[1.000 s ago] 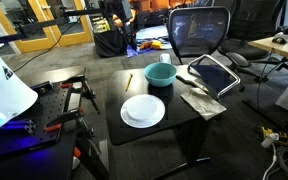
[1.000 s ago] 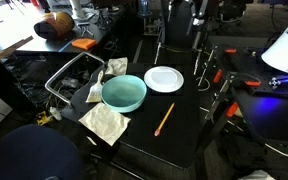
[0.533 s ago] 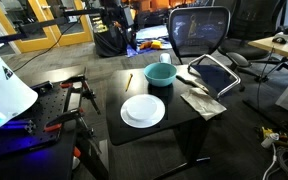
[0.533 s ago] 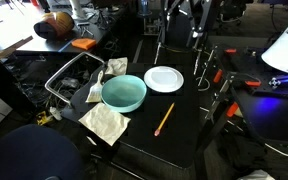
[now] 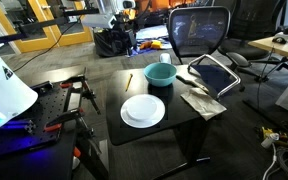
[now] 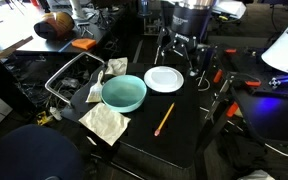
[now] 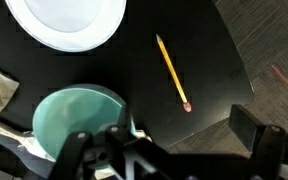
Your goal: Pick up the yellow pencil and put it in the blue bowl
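My gripper (image 6: 180, 64): matte black body carrying 2 black, jointed fingers (image 7: 82, 148), mounted under a grey cylindrical wrist (image 6: 194, 14); linkages appear blurred in the wrist view.

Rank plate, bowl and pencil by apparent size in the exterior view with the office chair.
1. white plate, largest, though it also sits nearest the camera
2. blue bowl
3. yellow pencil, just a thin sliver

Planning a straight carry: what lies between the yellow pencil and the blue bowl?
Nothing. In the wrist view, only bare black table top separates the yellow pencil from the blue bowl.
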Tool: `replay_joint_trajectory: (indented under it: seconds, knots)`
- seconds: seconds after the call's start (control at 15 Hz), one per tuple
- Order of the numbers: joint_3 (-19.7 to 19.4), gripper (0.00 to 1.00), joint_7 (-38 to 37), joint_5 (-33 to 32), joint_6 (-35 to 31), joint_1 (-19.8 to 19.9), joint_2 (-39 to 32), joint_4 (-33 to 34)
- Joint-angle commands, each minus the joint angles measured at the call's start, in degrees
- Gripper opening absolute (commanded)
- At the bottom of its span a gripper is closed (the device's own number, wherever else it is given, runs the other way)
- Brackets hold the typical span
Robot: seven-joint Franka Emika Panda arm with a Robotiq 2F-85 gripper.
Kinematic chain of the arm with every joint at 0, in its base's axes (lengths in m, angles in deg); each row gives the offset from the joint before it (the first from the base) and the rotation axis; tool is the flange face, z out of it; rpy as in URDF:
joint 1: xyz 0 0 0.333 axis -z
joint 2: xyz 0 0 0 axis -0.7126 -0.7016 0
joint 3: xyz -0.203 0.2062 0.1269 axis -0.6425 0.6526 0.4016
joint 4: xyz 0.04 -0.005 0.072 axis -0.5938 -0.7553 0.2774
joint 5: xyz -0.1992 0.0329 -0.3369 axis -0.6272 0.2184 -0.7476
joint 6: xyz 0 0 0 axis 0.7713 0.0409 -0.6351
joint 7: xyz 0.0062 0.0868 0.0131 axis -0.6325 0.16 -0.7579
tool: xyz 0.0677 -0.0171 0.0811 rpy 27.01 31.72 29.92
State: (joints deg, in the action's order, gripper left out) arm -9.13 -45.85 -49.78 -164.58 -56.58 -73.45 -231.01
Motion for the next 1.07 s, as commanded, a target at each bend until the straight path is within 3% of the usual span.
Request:
replay_joint_trajectory:
  seconds: [0.0, 0.47, 1.0]
  knots:
    - [2.6, 1.0, 0.6, -2.2, -5.9, 1.9, -9.1, 3.9]
    - [1.8, 1.0, -2.2, -7.6, -8.3, 1.6, -19.1, 8.5]
    - [-1.6, 1.0, -5.5, -9.7, -7.6, -1.9, -26.5, 13.9]
